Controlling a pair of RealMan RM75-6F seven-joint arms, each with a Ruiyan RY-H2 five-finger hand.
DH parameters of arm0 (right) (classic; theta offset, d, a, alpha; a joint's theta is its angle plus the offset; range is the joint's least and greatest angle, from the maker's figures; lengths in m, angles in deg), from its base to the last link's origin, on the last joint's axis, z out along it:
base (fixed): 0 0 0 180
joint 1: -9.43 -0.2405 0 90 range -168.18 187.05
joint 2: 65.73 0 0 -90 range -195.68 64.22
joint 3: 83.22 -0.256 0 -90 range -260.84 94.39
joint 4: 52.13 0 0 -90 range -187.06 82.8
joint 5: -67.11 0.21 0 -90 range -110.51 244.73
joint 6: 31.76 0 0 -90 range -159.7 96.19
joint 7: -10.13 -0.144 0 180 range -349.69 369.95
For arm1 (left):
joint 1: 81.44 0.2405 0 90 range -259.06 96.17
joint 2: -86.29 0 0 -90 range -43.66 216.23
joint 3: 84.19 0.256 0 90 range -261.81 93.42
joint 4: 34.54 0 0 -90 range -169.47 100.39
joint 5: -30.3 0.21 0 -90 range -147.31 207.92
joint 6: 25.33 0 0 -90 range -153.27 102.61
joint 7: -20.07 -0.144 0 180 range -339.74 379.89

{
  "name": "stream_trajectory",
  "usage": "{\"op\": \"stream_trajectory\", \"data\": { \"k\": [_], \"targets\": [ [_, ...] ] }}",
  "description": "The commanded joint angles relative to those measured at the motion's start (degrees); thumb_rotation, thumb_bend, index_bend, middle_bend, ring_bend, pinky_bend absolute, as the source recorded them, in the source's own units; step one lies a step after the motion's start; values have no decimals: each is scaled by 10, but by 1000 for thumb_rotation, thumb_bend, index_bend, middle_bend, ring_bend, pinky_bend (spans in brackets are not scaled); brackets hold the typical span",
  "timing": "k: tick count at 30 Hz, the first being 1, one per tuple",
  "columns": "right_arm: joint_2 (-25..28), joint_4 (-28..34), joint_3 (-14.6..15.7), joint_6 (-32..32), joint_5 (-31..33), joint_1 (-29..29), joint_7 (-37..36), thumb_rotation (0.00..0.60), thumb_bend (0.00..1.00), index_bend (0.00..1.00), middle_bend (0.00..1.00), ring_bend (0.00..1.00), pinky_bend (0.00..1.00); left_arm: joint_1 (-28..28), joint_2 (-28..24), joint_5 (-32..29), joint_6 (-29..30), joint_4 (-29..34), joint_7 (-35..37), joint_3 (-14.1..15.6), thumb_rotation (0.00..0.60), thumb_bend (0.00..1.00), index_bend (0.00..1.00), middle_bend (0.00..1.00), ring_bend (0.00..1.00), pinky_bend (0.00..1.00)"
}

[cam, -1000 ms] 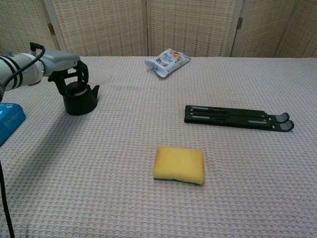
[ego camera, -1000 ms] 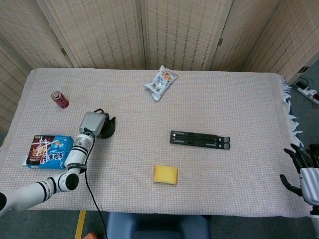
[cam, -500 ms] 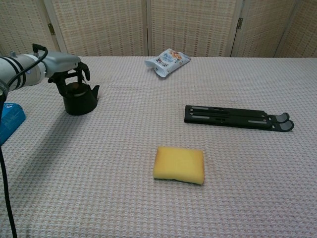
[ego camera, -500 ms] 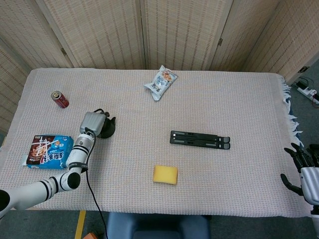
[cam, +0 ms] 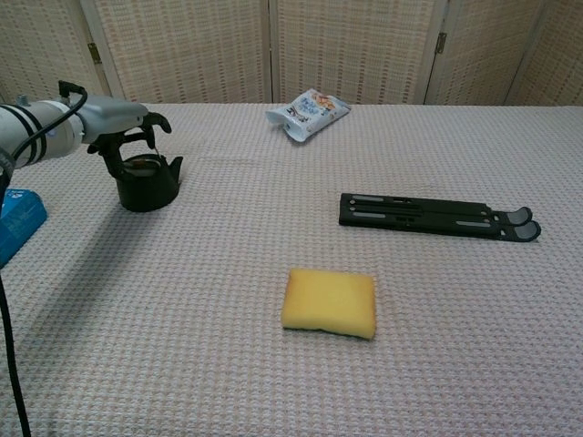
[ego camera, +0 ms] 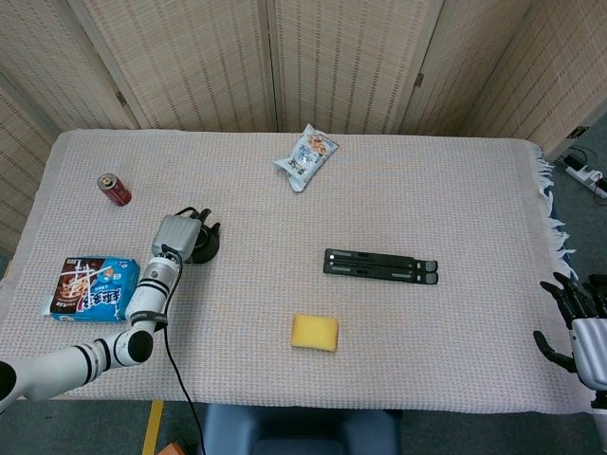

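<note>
Left hand (cam: 123, 123) hovers directly above the black teapot (cam: 147, 182), fingers spread and curved downward around the pot's top. The chest view shows the fingertips (cam: 164, 121) lifted clear of the pot, but the thumb still reaching down to its rim; the hand holds nothing. Whether any finger on the hidden far side touches the pot cannot be determined. The teapot stands upright on the cloth-covered table (ego camera: 455, 190), on its left half, with the spout pointing right.

Right hand (ego camera: 580, 322) appears only in the head view, at the near right corner, off the table edge. Its fingers are apart and it holds nothing.

Layout, near to far:

1. A yellow sponge (cam: 330, 302) lies flat near the near edge, around the middle of the table, well apart from both hands.
2. A blue snack packet (ego camera: 91, 288) lies at the near left, beside the left forearm.
3. A black folding stand (cam: 437, 218) lies flat right of centre, long axis running left to right.
4. The teapot with the left hand over it sits left, at roughly the same depth as the stand.
5. A red can (ego camera: 115, 190) stands upright at the far left.
6. A white snack bag (cam: 307, 113) lies near the far edge, centre.
</note>
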Motion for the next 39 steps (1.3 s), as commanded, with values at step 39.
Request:
{"op": "stream_trajectory", "data": {
  "k": [39],
  "targets": [
    [-1, 7, 0, -3, -4, -5, 8, 600, 343, 155, 116, 214, 91, 62, -55, 96, 59, 127, 27, 53, 600, 272, 110, 194, 761, 731]
  ]
}}
